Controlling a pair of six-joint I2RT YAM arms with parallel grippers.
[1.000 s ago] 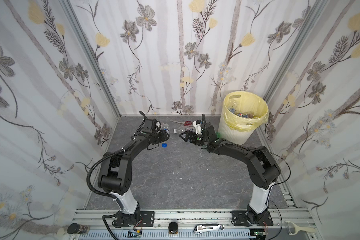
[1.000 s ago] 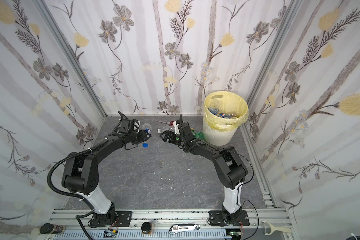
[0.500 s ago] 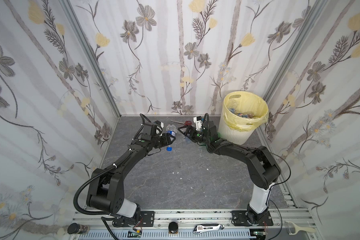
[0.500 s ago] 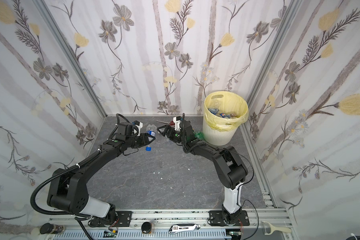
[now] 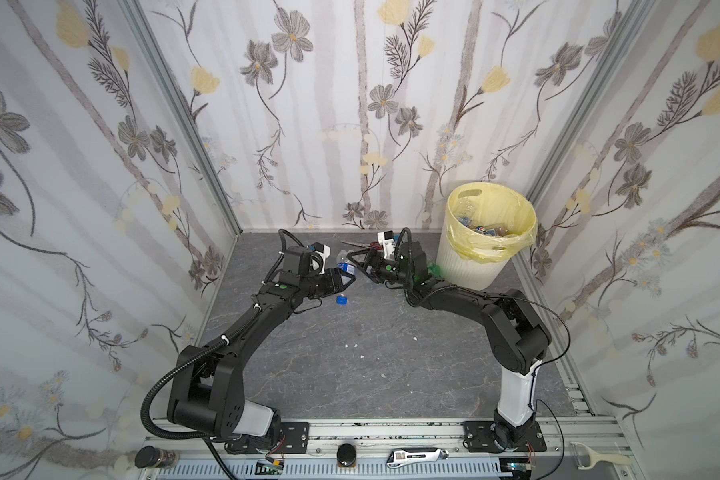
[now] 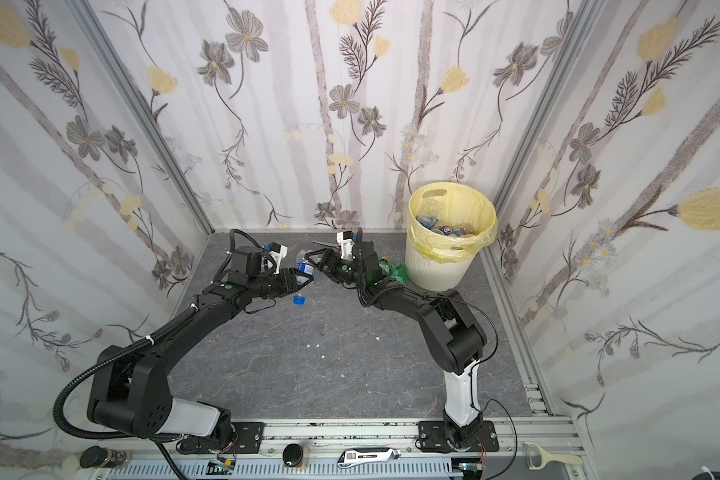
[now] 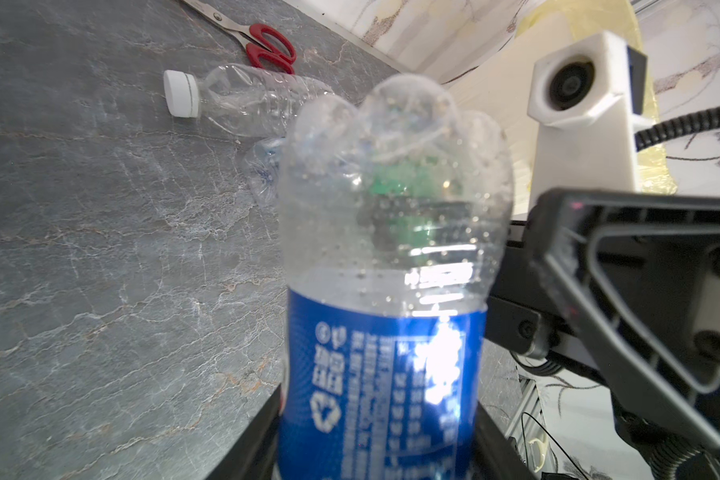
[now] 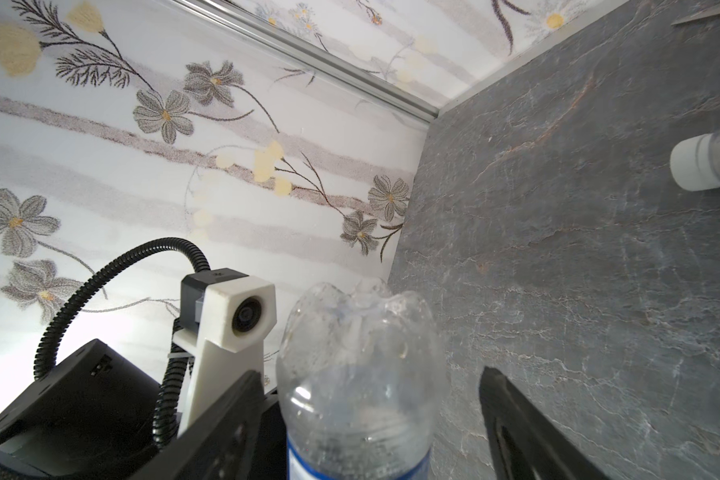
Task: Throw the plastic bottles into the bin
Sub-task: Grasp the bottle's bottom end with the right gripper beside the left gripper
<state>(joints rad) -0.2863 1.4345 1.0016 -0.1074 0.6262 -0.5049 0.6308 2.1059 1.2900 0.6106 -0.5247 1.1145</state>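
Note:
My left gripper (image 5: 341,277) (image 7: 377,440) is shut on the label end of a clear plastic bottle (image 5: 345,266) (image 7: 391,257) with a blue label, held above the floor. My right gripper (image 5: 360,266) (image 8: 366,399) faces it with open jaws on either side of the bottle's (image 8: 362,357) clear base; a gap shows at one finger. The bin (image 5: 466,266) (image 6: 433,274), white with a yellow bag, stands at the back right with several bottles (image 5: 483,228) inside. Another clear bottle (image 7: 258,99) with a white cap lies on the floor, and a green one (image 5: 435,270) lies beside the bin.
Red-handled scissors (image 7: 267,43) lie near the back wall. A blue cap (image 5: 341,300) sits on the neck of the bottle in the left gripper. A dark jar (image 5: 154,457), a utility knife (image 5: 416,457) and a peeler (image 5: 599,459) rest on the front rail.
The left arm has carried the blue-labelled bottle rightward, up to the right gripper. The right gripper's jaws have narrowed around the bottle's base.

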